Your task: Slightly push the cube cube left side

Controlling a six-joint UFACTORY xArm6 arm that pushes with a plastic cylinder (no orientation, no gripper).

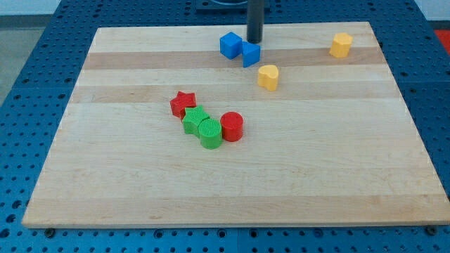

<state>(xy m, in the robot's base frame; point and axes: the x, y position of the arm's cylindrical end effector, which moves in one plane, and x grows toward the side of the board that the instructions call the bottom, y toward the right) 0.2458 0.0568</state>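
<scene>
Two blue blocks (239, 48) touch at the view's top, my tip (254, 41) just behind them, its rod's upper part cropped.

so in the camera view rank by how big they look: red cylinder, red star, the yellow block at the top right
1. red cylinder
2. red star, close to the cylinder, so unsure
3. yellow block, smallest-looking, but farther up the board, so distance may explain it
</scene>
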